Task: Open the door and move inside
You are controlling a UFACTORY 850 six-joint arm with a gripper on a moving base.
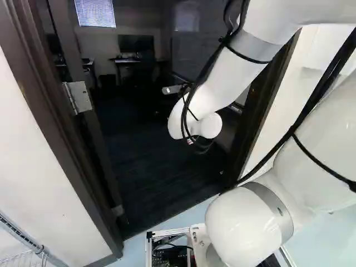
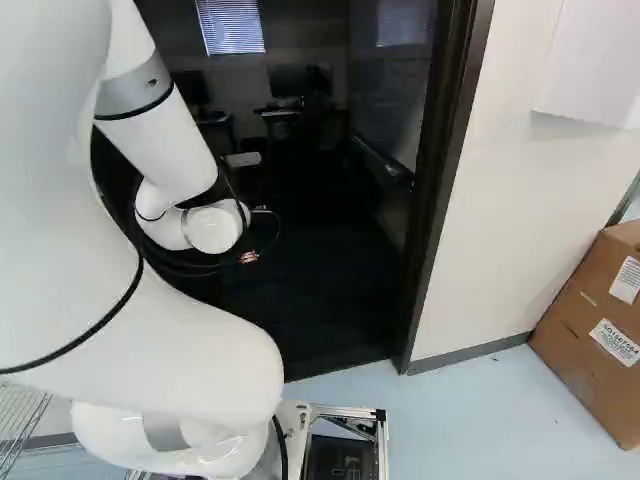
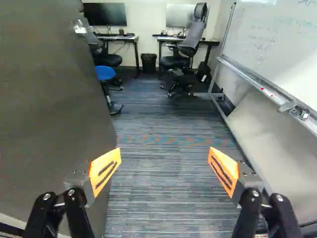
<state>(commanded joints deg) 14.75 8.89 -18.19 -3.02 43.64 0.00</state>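
Hangs over carpet (image 3: 166, 198) with fingers (image 3: 105, 171) spread wide, between the door (image 3: 49, 99) and a whiteboard (image 3: 277, 49) bearing faint handwriting.

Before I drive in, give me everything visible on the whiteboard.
The whiteboard stands upright inside the room, ahead of the open gripper and off to one side. White surface, faint handwriting, metal-looking frame reaching down to the carpet. A tray along its lower edge holds small red items. Part is out of view; the gripper isn't touching it.
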